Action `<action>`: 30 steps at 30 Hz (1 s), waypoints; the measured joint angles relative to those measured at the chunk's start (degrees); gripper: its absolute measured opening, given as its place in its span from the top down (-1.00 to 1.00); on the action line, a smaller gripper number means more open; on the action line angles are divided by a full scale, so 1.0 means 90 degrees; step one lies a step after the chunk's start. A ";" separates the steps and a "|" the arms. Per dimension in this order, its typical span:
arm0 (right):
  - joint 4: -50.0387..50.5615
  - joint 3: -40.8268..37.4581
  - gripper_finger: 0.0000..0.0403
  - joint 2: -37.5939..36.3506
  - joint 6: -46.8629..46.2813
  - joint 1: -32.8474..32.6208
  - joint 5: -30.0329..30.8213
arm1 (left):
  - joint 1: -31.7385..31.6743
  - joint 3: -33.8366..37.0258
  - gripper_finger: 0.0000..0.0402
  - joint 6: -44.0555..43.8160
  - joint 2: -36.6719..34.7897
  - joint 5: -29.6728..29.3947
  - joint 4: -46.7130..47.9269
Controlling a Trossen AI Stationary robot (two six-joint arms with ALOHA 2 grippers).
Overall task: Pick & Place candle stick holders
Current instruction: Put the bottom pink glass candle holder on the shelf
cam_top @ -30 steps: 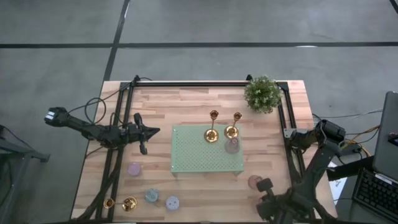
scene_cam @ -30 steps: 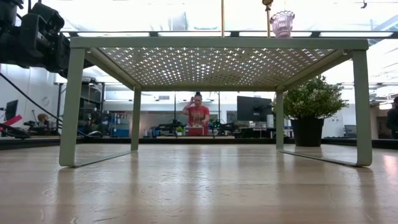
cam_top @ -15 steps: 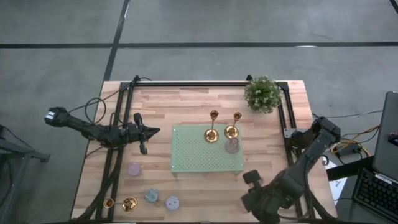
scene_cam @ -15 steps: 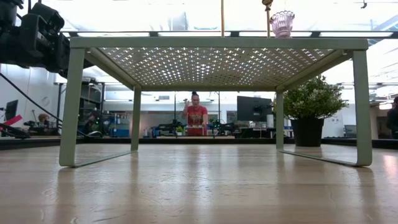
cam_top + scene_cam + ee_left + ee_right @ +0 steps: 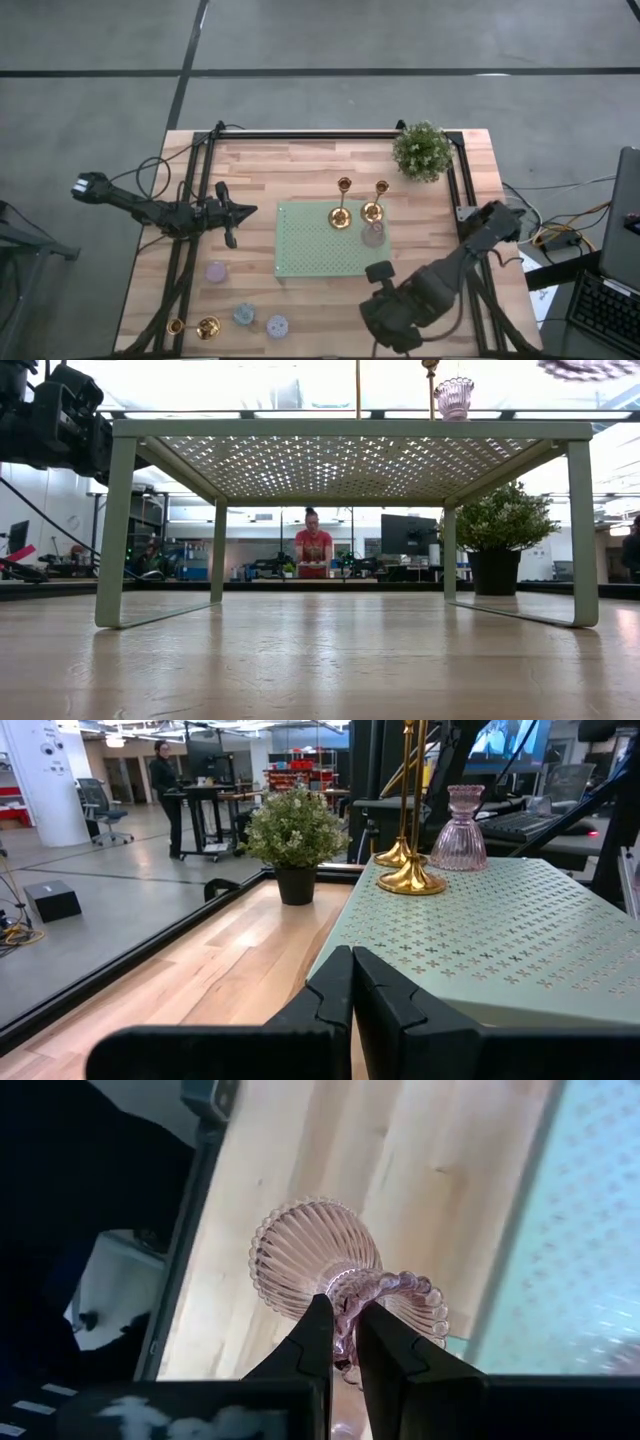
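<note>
My right gripper [image 5: 380, 285] hangs over the table's near right part, pointing steeply down, shut on a pink ribbed glass candle stick holder [image 5: 312, 1260]; the holder's round base [image 5: 590, 368] shows at the low view's top. A green perforated shelf [image 5: 320, 255] carries two gold holders [image 5: 341, 215] [image 5: 373, 208] and another pink glass one [image 5: 373, 236]. Three squat pastel holders [image 5: 216, 271] [image 5: 243, 314] [image 5: 277, 324] stand at the near left, and a gold one [image 5: 195, 327] stands upright there. My left gripper [image 5: 351, 982] waits shut and level, left of the shelf. My right gripper pinches the holder's beaded upper rim [image 5: 400, 1292] between its two fingers [image 5: 318, 1330], coming from above and pointing steeply down. The holder hangs below the fingers, base down, lifted clear of the table.
A potted plant [image 5: 422, 150] stands at the far right corner. A black frame [image 5: 330, 135] runs along the table's far edge and sides. Bare wood lies between the shelf and the table's near edge. A person stands in the room beyond the table.
My right gripper has moved toward the table's left edge and up from the near right corner, staying shut on the pink glass holder. The holder has risen with it, and its base has come into the low view's top right.
</note>
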State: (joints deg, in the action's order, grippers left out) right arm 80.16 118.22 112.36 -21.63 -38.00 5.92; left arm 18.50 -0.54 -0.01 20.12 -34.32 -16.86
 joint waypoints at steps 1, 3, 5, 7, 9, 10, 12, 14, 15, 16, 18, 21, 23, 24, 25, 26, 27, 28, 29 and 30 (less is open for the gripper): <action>0.0178 0.0209 0.91 0.0087 0.0002 0.0064 0.0004 | 0.0002 0.0000 0.94 0.0000 0.0002 0.0001 0.0000; 0.0409 0.0611 0.91 0.0230 0.0006 0.0194 0.0007 | 0.0002 0.0002 0.94 0.0000 0.0002 0.0002 0.0000; 0.0569 0.0969 0.91 0.0354 0.0028 0.0321 0.0014 | 0.0000 0.0002 0.94 0.0000 0.0000 -0.0001 0.0000; 0.0670 0.1252 0.91 0.0426 0.0051 0.0432 0.0024 | 0.0002 0.0001 0.94 0.0000 0.0000 0.0002 0.0000; 0.0807 0.1488 0.91 0.0441 0.0075 0.0569 0.0035 | 0.0002 0.0002 0.94 0.0000 0.0002 0.0001 0.0001; 0.0907 0.1555 0.91 0.0441 0.0075 0.0640 0.0067 | 0.0002 0.0002 0.94 0.0000 0.0002 0.0002 0.0002; 0.1021 0.1621 0.91 0.0441 0.0096 0.0818 0.0165 | 0.0002 0.0002 0.94 0.0002 0.0000 -0.0001 0.0002; 0.1082 0.1631 0.91 0.0433 0.0104 0.0997 0.0315 | 0.0000 0.0002 0.94 0.0000 0.0000 -0.0001 0.0001; 0.1104 0.1629 0.91 0.0432 0.0134 0.1093 0.0390 | 0.0000 0.0000 0.94 0.0000 0.0000 -0.0001 0.0002; 0.1075 0.1629 0.91 0.0428 0.0181 0.1174 0.0462 | 0.0001 0.0001 0.94 0.0000 0.0000 0.0001 0.0004; 0.1059 0.1629 0.91 0.0415 0.0278 0.1312 0.0553 | 0.0000 0.0001 0.94 0.0000 0.0000 -0.0001 0.0002; 0.1059 0.1629 0.91 0.0427 0.0308 0.1476 0.0553 | 0.0000 0.0000 0.94 0.0000 0.0000 -0.0001 0.0002; 0.1074 0.1629 0.91 0.0435 0.0315 0.1580 0.0672 | 0.0000 0.0000 0.94 0.0000 0.0000 -0.0001 0.0005; 0.1071 0.1626 0.91 0.0439 0.0316 0.1640 0.0745 | 0.0000 0.0002 0.94 0.0000 0.0000 -0.0001 0.0005; 0.1070 0.1619 0.91 0.0439 0.0313 0.1700 0.0822 | 0.0002 0.0002 0.94 0.0000 0.0000 -0.0001 0.0005; 0.1075 0.1607 0.90 0.0439 0.0313 0.1750 0.0908 | 0.0000 0.0001 0.94 0.0000 0.0000 0.0001 0.0004; 0.1087 0.1591 0.90 0.0439 0.0313 0.1806 0.0991 | 0.0000 0.0001 0.94 0.0002 0.0000 0.0000 0.0005; 0.1091 0.1564 0.90 0.0439 0.0313 0.1850 0.1045 | 0.0002 0.0000 0.94 0.0000 0.0000 -0.0001 0.0005; 0.1095 0.1529 0.90 0.0439 0.0315 0.1899 0.1053 | 0.0000 0.0001 0.94 0.0000 0.0000 -0.0001 0.0005; 0.1100 0.1490 0.90 0.0439 0.0313 0.1952 0.1049 | 0.0000 0.0002 0.94 0.0000 0.0000 -0.0001 0.0005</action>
State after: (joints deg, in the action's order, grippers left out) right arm 90.06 131.63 116.31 -18.81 -20.43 15.36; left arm 18.50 -0.52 -0.01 20.12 -34.32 -16.82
